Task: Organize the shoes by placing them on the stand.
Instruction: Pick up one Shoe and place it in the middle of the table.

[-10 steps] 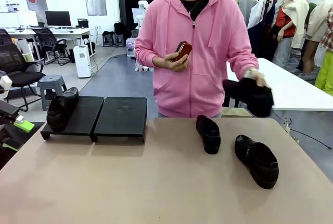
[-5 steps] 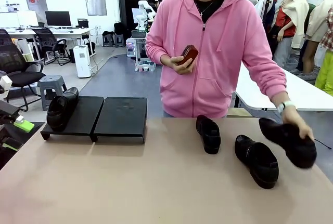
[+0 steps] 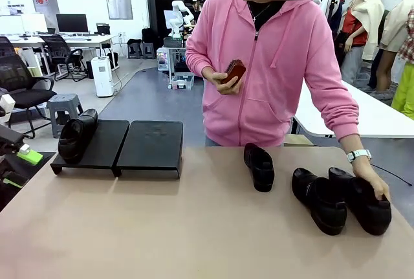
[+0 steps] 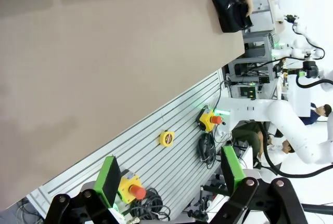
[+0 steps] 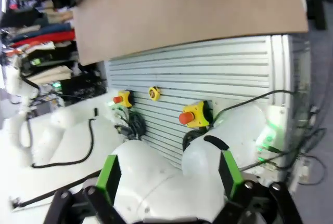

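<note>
Looking at the stand [image 3: 116, 146], I see the first shoe [image 3: 76, 135] lying on its left platform. Well to the stand's right on the table [image 3: 162, 227] sit the second shoe [image 3: 259, 166], then the third shoe [image 3: 318, 200] and, touching it, the fourth shoe [image 3: 361, 200] under the person's hand [image 3: 374, 182]. My left gripper [image 4: 171, 177] and right gripper [image 5: 169, 176] both have fingers spread apart, holding nothing.
</note>
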Controlling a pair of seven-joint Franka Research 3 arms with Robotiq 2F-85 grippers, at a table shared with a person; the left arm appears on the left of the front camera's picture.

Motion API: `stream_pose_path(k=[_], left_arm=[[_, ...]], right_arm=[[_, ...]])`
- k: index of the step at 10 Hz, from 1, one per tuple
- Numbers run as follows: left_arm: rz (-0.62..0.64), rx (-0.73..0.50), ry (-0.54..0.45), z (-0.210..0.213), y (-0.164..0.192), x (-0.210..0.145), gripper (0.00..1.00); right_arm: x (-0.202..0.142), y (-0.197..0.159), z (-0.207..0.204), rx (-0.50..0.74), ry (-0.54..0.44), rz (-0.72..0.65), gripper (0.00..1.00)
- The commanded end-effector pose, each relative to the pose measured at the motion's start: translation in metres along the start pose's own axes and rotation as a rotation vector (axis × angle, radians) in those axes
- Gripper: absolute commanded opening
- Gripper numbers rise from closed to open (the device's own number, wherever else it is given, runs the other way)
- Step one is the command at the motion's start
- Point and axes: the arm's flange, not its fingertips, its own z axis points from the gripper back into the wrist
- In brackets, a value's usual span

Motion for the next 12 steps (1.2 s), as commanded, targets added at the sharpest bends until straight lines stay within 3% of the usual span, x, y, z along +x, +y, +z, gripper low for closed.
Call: stream_pose_path(k=[1, 5, 6, 7, 8, 9, 10, 12], left_arm=[[-0.013, -0.004, 0.002, 0.001, 0.001, -0.001, 1.0], [-0.013, -0.004, 0.002, 0.001, 0.001, -0.001, 1.0], [-0.013, -0.004, 0.002, 0.001, 0.001, -0.001, 1.0], [-0.013, -0.004, 0.002, 0.001, 0.001, -0.001, 1.0], [-0.013, -0.004, 0.002, 0.001, 0.001, -0.001, 1.0], [-0.013, -0.004, 0.002, 0.001, 0.001, -0.001, 1.0], [-0.013, -0.004, 0.002, 0.001, 0.001, -0.001, 1.0], [-0.013, -0.004, 0.002, 0.001, 0.001, -0.001, 1.0]], right_arm=[[0.033, 0.063, -0.036, -0.162, -0.031, -0.107, 1.0], [0.126, 0.233, -0.165, -0.527, 0.007, 0.066, 1.0], [0.148, 0.26, -0.2, -0.592, 0.023, 0.097, 1.0], [0.173, 0.286, -0.242, -0.648, -0.03, 0.079, 1.0], [0.19, 0.3, -0.274, -0.683, -0.007, 0.105, 1.0], [0.203, 0.309, -0.303, -0.734, -0.083, 0.121, 1.0], [0.149, 0.3, -0.276, -0.622, -0.002, 0.151, 1.0], [0.149, 0.3, -0.276, -0.622, -0.002, 0.151, 1.0]])
